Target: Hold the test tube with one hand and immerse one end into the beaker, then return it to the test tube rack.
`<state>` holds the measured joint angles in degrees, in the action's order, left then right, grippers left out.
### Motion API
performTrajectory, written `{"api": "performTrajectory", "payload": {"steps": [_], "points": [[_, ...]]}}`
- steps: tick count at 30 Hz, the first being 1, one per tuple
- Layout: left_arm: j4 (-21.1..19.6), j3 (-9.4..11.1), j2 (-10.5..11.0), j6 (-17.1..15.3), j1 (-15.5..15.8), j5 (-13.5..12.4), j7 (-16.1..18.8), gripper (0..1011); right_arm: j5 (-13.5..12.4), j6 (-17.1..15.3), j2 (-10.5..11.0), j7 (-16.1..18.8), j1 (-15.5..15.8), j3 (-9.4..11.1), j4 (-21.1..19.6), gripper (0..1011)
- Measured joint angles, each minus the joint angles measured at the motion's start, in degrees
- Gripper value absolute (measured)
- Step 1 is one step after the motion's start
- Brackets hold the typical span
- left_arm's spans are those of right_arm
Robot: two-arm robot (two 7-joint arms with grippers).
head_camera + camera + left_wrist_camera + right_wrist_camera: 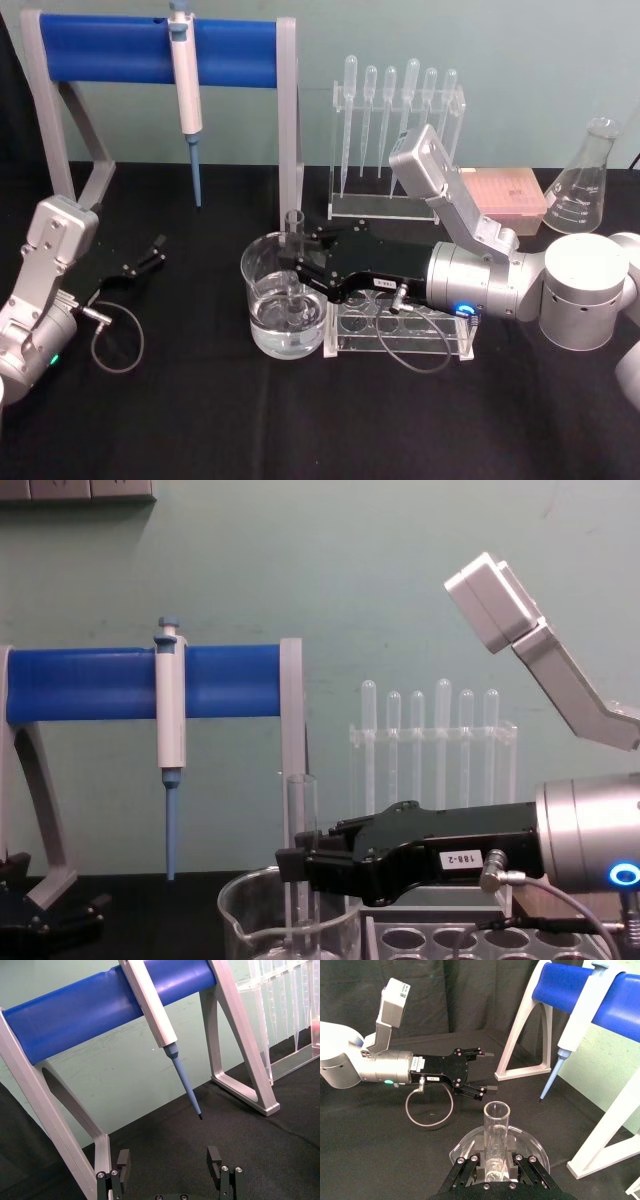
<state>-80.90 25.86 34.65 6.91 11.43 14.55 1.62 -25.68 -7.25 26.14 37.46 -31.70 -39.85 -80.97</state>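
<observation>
Tube point(294, 228) pinched by right gripper point(298, 265) in mid-frame beaker point(256, 300) should be lifted straight up; left gripper point(152, 253) is parked spread at left.

Clear glass test tube point(293, 228), glossy beaker point(258, 292), matt black cloth point(200, 420)

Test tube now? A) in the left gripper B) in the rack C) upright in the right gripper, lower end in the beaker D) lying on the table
C: the right gripper is shut on the test tube, which stands upright with its lower end inside the beaker; left gripper open, empty.
</observation>
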Motion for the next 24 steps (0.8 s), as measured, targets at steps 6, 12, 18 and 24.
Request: {"api": "performTrajectory", "payload": {"steps": [6,12,18,24], "points": [[0.0,0.0,0.0,0.0,0.0,0.0,0.0,1000,0.0,0.0,0.0,0.0,0.0,0.0,0.0,243],[0.0,0.0,0.0,0.0,0.0,0.0,0.0,1000,0.0,0.0,0.0,0.0,0.0,0.0,0.0,243],[0.0,0.0,0.0,0.0,0.0,0.0,0.0,1000,0.0,0.0,0.0,0.0,0.0,0.0,0.0,243],[0.0,0.0,0.0,0.0,0.0,0.0,0.0,1000,0.0,0.0,0.0,0.0,0.0,0.0,0.0,243]]}}
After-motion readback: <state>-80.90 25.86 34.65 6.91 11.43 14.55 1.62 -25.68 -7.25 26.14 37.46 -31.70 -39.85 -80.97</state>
